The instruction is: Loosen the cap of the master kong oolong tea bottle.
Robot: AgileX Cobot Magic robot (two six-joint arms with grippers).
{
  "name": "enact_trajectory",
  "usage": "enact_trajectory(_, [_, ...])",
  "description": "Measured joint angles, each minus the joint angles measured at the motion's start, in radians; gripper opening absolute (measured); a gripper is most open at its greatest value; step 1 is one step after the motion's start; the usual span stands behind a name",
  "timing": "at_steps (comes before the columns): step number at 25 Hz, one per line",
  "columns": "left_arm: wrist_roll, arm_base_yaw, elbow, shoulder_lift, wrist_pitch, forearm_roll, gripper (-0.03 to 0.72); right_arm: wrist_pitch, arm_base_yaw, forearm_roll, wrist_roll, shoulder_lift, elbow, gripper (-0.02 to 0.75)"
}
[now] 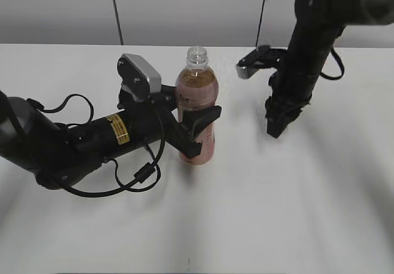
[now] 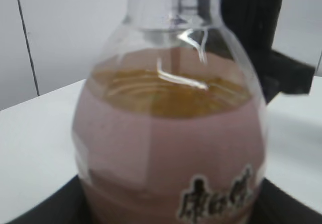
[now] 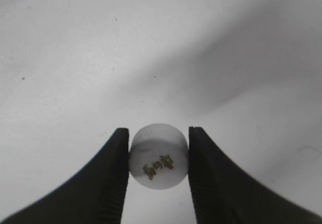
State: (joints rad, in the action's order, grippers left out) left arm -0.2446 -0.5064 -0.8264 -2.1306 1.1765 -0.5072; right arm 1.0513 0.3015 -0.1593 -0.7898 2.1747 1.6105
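Note:
The master kong oolong tea bottle (image 1: 197, 92) stands upright on the white table (image 1: 277, 212), with amber tea and a pink label. Its neck (image 1: 197, 55) is open, with no cap on it. My left gripper (image 1: 200, 132) is shut on the bottle's middle. The left wrist view shows the bottle (image 2: 166, 143) filling the frame, with my dark fingers at the bottom corners. My right gripper (image 1: 275, 128) points down at the table to the bottle's right. In the right wrist view it (image 3: 158, 148) is shut on the white cap (image 3: 158, 158), logo side toward the camera.
A grey panelled wall runs behind the table's far edge. The left arm (image 1: 92, 141) and its looped cables lie low across the left of the table. The right arm (image 1: 308, 58) stands upright at the back right.

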Motion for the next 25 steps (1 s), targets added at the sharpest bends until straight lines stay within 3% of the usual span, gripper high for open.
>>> enact_trajectory(8, [0.002, 0.000, 0.000, 0.000, 0.000, -0.009, 0.411, 0.001, 0.000, 0.017, 0.169, 0.118, 0.006, 0.297])
enact_trajectory(13, [0.002, 0.000, -0.001, 0.000, 0.020, -0.015, 0.533, 0.001, 0.000, 0.006, 0.188, 0.114, 0.008, 0.511])
enact_trajectory(15, [0.002, 0.000, -0.001, 0.000, 0.024, -0.022, 0.573, -0.002, 0.000, 0.005, 0.194, 0.110, 0.007, 0.558])
enact_trajectory(21, [0.002, 0.004, 0.046, 0.000, 0.028, -0.035, 0.590, -0.008, -0.007, 0.008, 0.218, 0.085, 0.001, 0.583])
enact_trajectory(25, [0.002, 0.043, 0.105, 0.001, 0.028, -0.022, 0.590, -0.008, -0.021, 0.004, 0.259, 0.074, 0.001, 0.585])
